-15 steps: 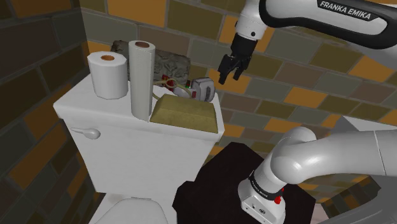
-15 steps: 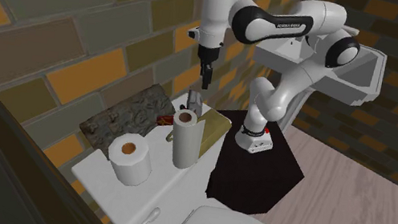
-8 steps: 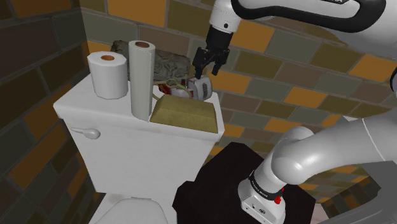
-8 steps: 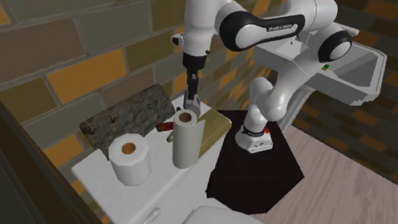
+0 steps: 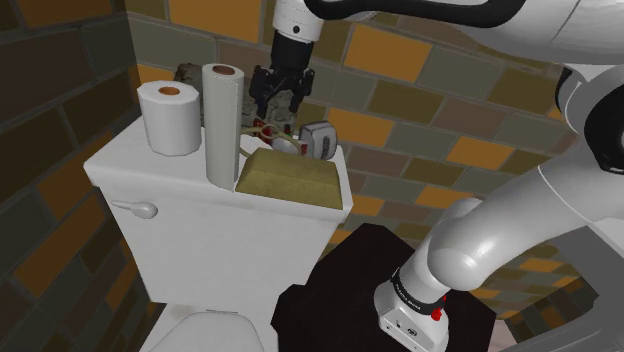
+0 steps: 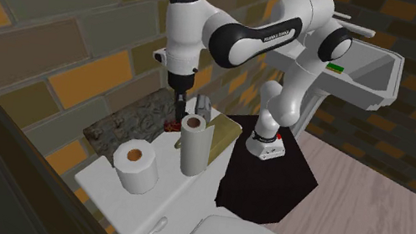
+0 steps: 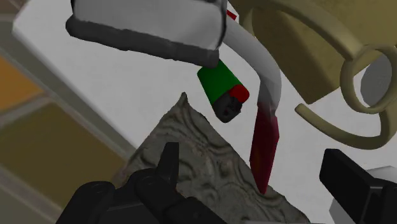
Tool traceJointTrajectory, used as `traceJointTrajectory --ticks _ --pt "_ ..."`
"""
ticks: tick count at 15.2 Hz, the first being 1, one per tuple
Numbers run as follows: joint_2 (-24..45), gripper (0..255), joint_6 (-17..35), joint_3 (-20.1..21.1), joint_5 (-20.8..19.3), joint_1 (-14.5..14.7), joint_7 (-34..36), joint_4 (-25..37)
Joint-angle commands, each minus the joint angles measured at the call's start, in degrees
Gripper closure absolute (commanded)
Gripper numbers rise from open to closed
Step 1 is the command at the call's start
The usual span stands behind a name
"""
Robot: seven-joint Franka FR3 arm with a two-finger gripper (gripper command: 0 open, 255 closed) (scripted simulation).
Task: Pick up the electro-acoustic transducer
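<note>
Since 0.5 s ago the arm (image 6: 235,40) has swung along the lid, away from the stand. The gripper (image 5: 280,112) (image 6: 172,117) (image 7: 251,156) was then right over the grey & white item; it now hangs past it, over the lid's back edge. Jaws spread wide, clasping nothing.

Nearest in shoulder view: black stand (image 5: 325,285) w/ the arm's base on it. Next, white tank (image 5: 200,235) w/ lever (image 5: 140,209) on its front. Along the front edge of the lid (image 5: 115,160): olive block (image 5: 290,175) at the stand-side end, tall roll (image 5: 222,120) upright just beside it, toilet roll (image 5: 172,118) further along, also upright.

Grey & white item sits at the lid's stand-side back corner, just behind the block, not held. Beside it, under the gripper, lies the white-and-red transducer (image 5: 268,130) (image 7: 264,137), near some tan loops (image 7: 356,76). A small green-red piece (image 7: 221,83) lies by it.

Grey embossed slab (image 5: 190,73) (image 6: 125,121) (image 7: 191,168) runs along the back edge, against the brick wall (image 5: 450,100). In second ext. view, white sink (image 6: 377,78) behind the arm.
</note>
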Motion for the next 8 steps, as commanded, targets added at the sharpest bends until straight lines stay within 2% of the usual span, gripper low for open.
traceJointTrajectory --ticks 1,8 --pt "3.8 0 0.3 1.3 -0.4 0.4 1.7 3.8" --pt "3.5 0 4.9 1.4 -0.2 0.5 1.5 -1.1"
